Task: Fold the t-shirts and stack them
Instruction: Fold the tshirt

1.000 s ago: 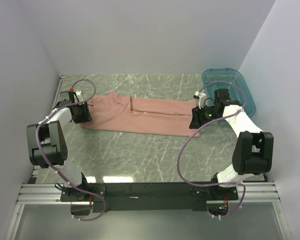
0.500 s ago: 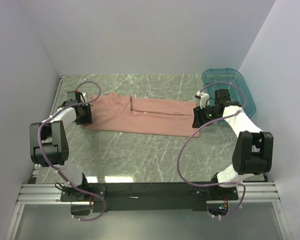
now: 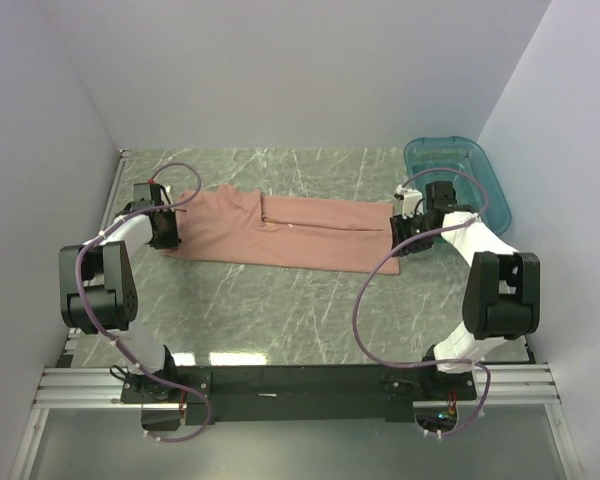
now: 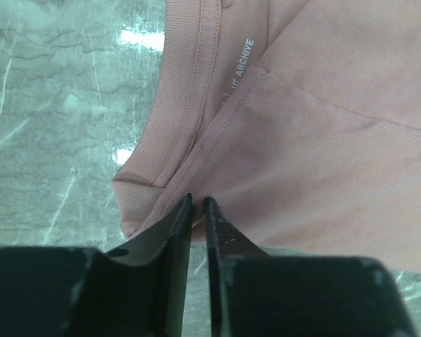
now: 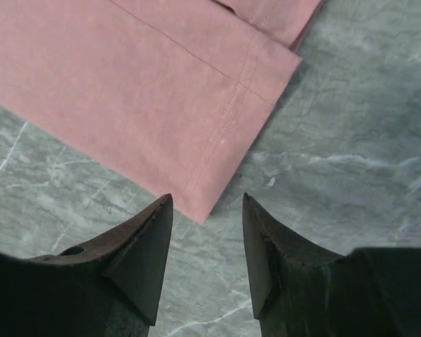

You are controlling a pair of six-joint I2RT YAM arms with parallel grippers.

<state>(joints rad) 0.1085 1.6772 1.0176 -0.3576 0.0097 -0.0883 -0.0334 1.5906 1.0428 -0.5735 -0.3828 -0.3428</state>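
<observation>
dusty salmon-pink cotton t-shirt (image 3: 280, 232): lies flat as a long narrow band across the green marbled table (image 3: 280, 310), collar end toward the left arm, hem end toward the right arm, just short of the teal plastic tub (image 3: 485, 178)

left gripper (image 4: 199, 202): fingers almost together, only a thin slit between them, tips right at the folded edge beside the ribbed collar (image 4: 186, 91). Cannot tell whether cloth is actually nipped in that slit

right gripper (image 5: 207, 205): fingers well apart, straddling the near hem corner (image 5: 207, 203), nothing held. Height above the table is hard to read from its wrist view

step in hand, as judged: take both ends of the band for the crosswise fold. To do it well:
- the right arm should drop straight onto the corner and catch every layer past the stitch line, not just the top ply
- the left arm needs all layers at the collar too, else the band peels open on the lift
- lift both ends level and keep the long edges parallel

hidden or unclear:
- no chest print visible, so it is likely face down or folded inside
- layer count in the band is unclear
- small white lettering (image 4: 243, 60) by the collar is only partly legible
- tub contents don't show, and no second shirt is in view
</observation>
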